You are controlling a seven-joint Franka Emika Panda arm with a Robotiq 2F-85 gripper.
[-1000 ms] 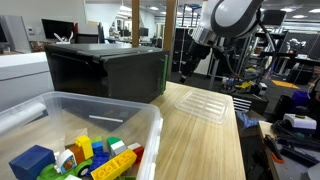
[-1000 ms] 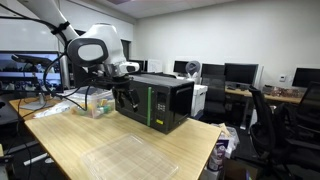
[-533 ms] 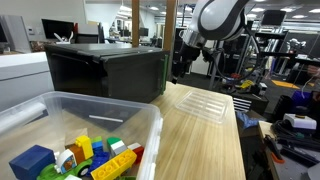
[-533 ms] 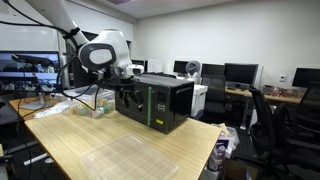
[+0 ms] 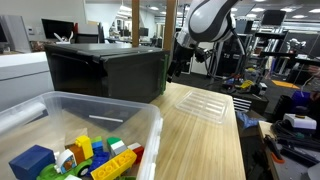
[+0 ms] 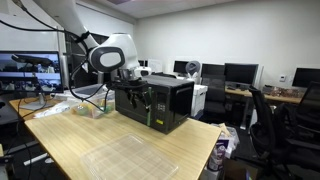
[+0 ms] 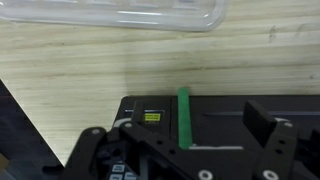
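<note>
A black microwave-like box (image 5: pixel 105 70) stands on the wooden table (image 5: pixel 200 140), and it shows in both exterior views (image 6: pixel 170 100). It has a green vertical handle (image 7: pixel 183 115) on its front (image 6: pixel 152 108). My gripper (image 5: pixel 175 67) hangs close in front of that face (image 6: pixel 140 97). In the wrist view the gripper (image 7: pixel 180 128) is open, with a dark finger on each side and the green handle between them. I cannot tell whether the fingers touch the handle. Nothing is held.
A clear flat plastic lid (image 5: pixel 205 103) lies on the table in front of the box (image 6: pixel 125 157) (image 7: pixel 120 12). A clear bin (image 5: pixel 110 115) of coloured bricks (image 5: pixel 80 152) stands near the camera. Desks, monitors and chairs (image 6: pixel 270 110) surround the table.
The arm has swung toward the black box. The gripper has moved from beside the box to right in front of its handle side. Nothing was taken hold of.
</note>
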